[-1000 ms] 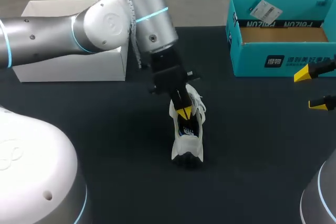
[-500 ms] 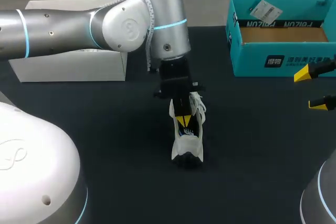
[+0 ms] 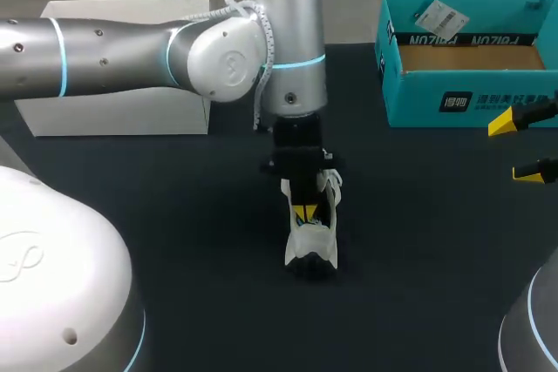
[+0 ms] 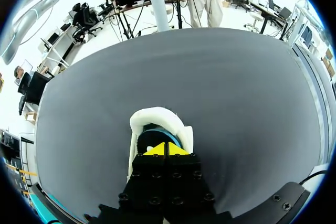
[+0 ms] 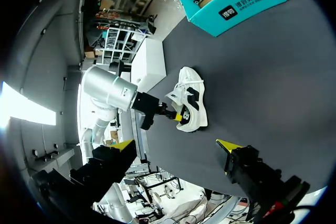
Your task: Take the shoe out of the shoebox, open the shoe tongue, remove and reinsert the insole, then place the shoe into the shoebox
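Reaching straight down into the mouth of the white mesh sneaker (image 3: 311,233) with the left gripper (image 3: 305,212), yellow tips pinched together over a blue lining; no telling whether clamped on the insole. Sitting mid-way across the black desk (image 3: 418,241), long axis running near edge to far, well apart from the open teal cardboard shoebox (image 3: 471,98). Hanging wide open near that box, the right gripper (image 3: 516,147), farther from the sneaker. Behind the left arm, a white box lid (image 3: 113,111).
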### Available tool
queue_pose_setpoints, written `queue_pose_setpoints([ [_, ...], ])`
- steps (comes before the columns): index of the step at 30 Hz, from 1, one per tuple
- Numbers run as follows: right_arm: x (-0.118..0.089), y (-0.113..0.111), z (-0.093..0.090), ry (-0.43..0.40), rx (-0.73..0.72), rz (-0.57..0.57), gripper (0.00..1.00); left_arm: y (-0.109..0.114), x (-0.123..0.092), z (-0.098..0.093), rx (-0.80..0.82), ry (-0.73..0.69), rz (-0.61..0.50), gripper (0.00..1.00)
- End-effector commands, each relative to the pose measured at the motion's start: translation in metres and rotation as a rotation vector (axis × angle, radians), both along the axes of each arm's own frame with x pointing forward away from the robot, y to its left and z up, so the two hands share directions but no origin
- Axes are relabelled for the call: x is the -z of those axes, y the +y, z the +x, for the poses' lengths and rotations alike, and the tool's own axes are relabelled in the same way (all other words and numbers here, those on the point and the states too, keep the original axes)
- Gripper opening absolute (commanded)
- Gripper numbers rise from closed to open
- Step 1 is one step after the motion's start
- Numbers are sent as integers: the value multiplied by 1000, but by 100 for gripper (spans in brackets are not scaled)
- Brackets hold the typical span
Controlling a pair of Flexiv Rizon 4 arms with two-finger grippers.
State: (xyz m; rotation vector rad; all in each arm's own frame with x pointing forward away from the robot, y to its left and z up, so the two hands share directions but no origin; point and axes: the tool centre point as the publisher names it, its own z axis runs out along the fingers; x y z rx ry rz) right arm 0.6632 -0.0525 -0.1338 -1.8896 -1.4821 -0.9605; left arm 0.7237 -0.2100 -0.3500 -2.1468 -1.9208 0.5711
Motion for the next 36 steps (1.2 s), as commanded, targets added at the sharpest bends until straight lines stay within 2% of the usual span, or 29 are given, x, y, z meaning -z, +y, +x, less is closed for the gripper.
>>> queue_pose_setpoints([
  [1,1,0,-2,-1,3,-2,100,-2,11,-4,-5,-6,3,0],
  [7,1,0,-2,-1,3,-2,100,2,27,-15,-19,-5,5,0],
  [12,1,0,-2,-1,3,-2,100,1,31,-15,-46,-23,-14,0],
  [19,1,0,-2,-1,3,-2,100,3,8,-3,-42,-104,-18,0],
  [24,1,0,-2,-1,3,-2,100,4,5,1,-34,-160,-21,0],
  [29,1,0,-2,-1,3,-2,100,1,15,3,-34,-176,-13,0],
  [36,1,0,-2,-1,3,-2,100,-2,39,2,-15,-226,38,0],
])
